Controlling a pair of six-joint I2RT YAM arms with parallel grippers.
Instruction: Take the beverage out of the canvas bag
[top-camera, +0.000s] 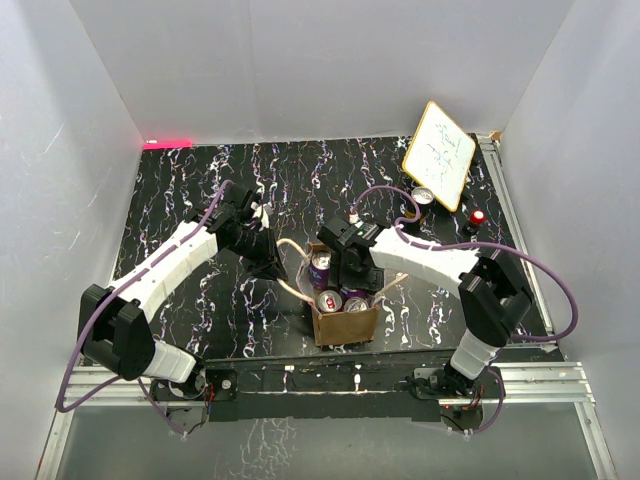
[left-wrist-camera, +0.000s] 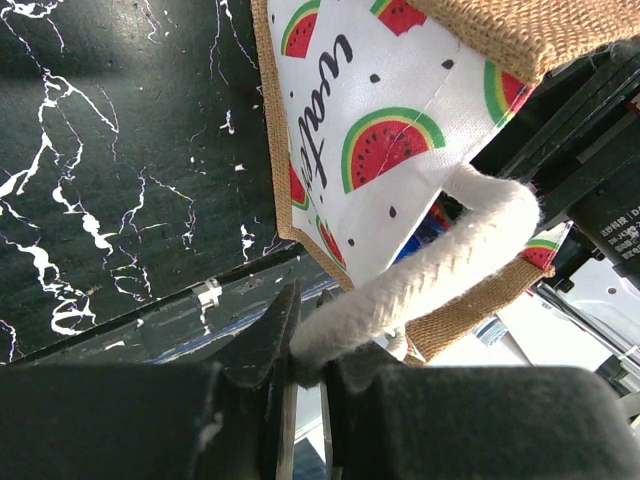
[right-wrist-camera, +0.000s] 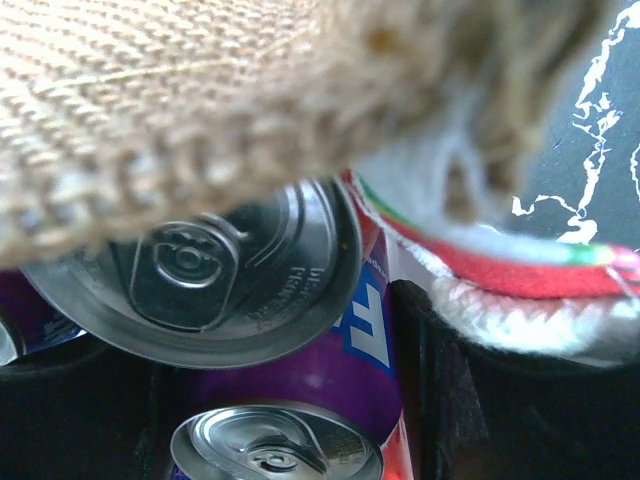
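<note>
Top external: your left claw (top-camera: 272, 265) pinches the canvas bag (top-camera: 345, 325) by its handle (left-wrist-camera: 440, 265); your right claw (top-camera: 350, 283) points down inside the bag, and you cannot tell its grip.

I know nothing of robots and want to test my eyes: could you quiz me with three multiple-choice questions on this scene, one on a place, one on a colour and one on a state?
1. Where does the one can outside the canvas bag stand?
A) beside the white board
B) at the near left corner
C) against the left wall

2. What colour are the sides of the cans in the bag?
A) green
B) purple
C) orange

3. What is the left claw doing?
A) hanging open above the table
B) gripping a can
C) pinched shut on the bag's rope handle

Answers:
1 A: the top view shows it next to the board, at the far right.
2 B: the right wrist view shows purple sides under silver lids.
3 C: the left wrist view shows the cream rope squeezed in the claw.
</note>
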